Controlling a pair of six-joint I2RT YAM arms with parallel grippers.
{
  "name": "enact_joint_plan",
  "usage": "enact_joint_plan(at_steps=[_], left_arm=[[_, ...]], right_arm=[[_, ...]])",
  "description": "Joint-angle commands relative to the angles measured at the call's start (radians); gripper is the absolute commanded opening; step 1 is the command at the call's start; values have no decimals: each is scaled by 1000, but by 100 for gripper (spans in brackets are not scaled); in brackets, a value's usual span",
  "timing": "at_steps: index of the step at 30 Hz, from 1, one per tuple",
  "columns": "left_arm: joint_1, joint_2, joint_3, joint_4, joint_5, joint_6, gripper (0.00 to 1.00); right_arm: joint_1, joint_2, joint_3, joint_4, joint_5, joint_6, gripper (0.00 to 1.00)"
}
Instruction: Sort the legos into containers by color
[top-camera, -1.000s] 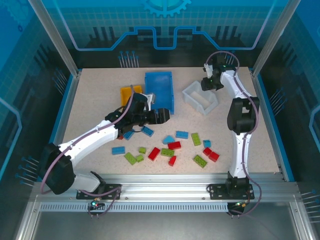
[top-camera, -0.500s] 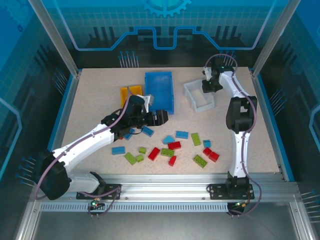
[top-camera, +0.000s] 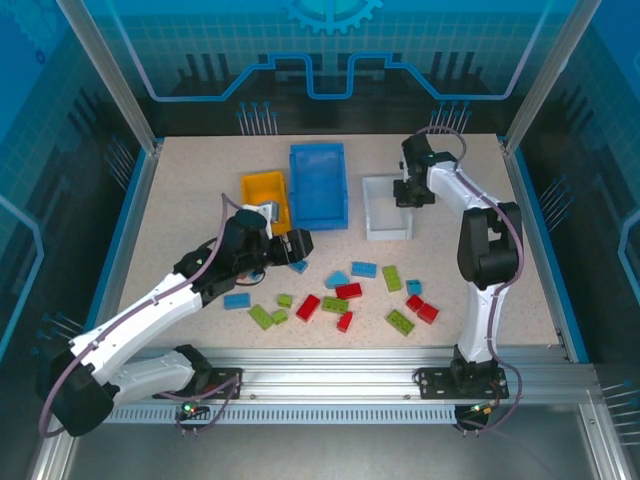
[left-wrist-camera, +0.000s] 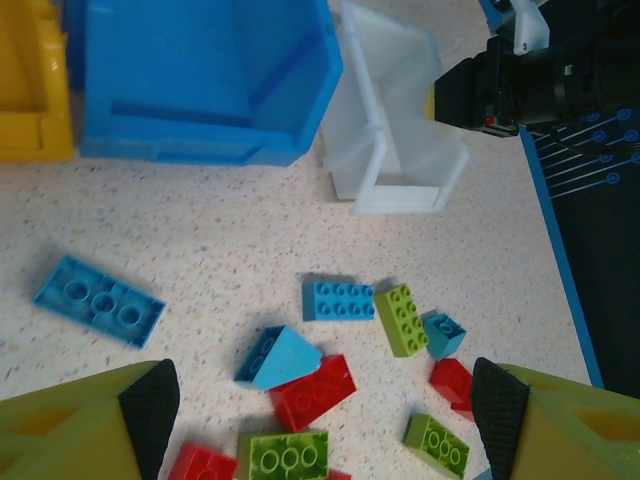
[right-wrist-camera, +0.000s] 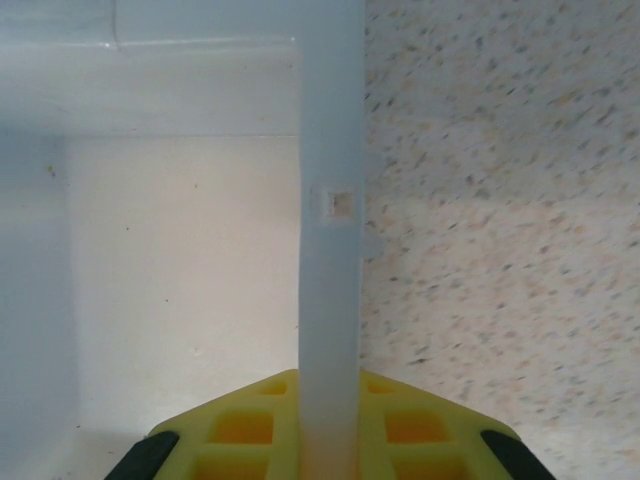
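Red, light blue and lime green legos (top-camera: 349, 291) lie scattered on the near half of the table. At the back stand the containers in a row: a yellow-orange bin (top-camera: 262, 190), a blue bin (top-camera: 318, 190) and a small white bin (top-camera: 387, 236). My right gripper (top-camera: 408, 193) is shut on the white bin's right wall (right-wrist-camera: 330, 250), which runs up between its yellow jaws (right-wrist-camera: 330, 462). My left gripper (top-camera: 303, 243) hangs open over the bricks, its fingertips (left-wrist-camera: 150, 410) wide apart above a light blue wedge brick (left-wrist-camera: 283, 358) and a red brick (left-wrist-camera: 315, 392).
A light blue brick (left-wrist-camera: 98, 300) lies alone to the left of the pile. The blue bin (left-wrist-camera: 200, 80) and yellow-orange bin (left-wrist-camera: 395, 150) almost touch. A blue raised border (top-camera: 530, 220) edges the table on both sides.
My right gripper has shut on the white bin's wall and pulled and turned the bin leftward, square beside the blue bin. My left arm has drawn back toward the near left.
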Motion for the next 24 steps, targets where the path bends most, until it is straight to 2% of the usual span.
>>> enact_joint_plan(at_steps=[1,7,14,18,24], left_arm=[[-13,-48,-22,-60,-38,-32,81],[-15,-55,-17,-140,-59,-55,81],[-13,-41,10,-237,-118,-67,80],[-13,-33,45,-294,-148,-63,80],[12,-34,120,-420,-228,-40,80]], right_arm=[[10,-25,-20,52,-9,132,16],[33,7,18,28,-2,172,18],[33,-43,4,24,-11,193,43],[35,-145,-11,13,6,189,52],[82,-376,-65,5,24,192,54]])
